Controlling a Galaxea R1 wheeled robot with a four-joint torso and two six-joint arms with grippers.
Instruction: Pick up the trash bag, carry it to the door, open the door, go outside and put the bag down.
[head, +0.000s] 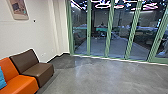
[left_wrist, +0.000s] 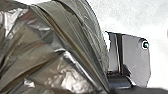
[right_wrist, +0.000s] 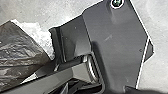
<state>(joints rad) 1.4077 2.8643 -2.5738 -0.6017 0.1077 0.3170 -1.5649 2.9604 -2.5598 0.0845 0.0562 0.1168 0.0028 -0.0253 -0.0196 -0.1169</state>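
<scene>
At the left gripper, I cannot tell whether it is gripping or resting free, and the same uncertainty is applying to the right gripper. The trash bag (left_wrist: 57, 47), dark and glossy, is lying close in front of the left wrist, its folded plastic catching bright light; it is also appearing in the right wrist view, taking up less room there. From that I am judging the left arm to be the nearer one, with the bag sitting between the two wrists, a relation that is mattering for carrying its bulk level. Its long axis I am not managing to read, since both wrist views are cutting the bag off. Beside it, a white crinkled patch (right_wrist: 40, 36) is showing against the grey floor (head: 100, 77), and whether that is more plastic or glare is staying unclear. Farther out, an orange seat (head: 23, 83) and a brown seat (head: 37, 70) are standing by the pale wall (head: 32, 35) on the robot's left, a blue cushion (head: 2, 78) being cut off at the edge. Ahead, green-framed glass panels (head: 98, 45) are running across toward the right; which one is serving as the door I cannot tell, as reflections are muddling whatever is lying behind the glass.
</scene>
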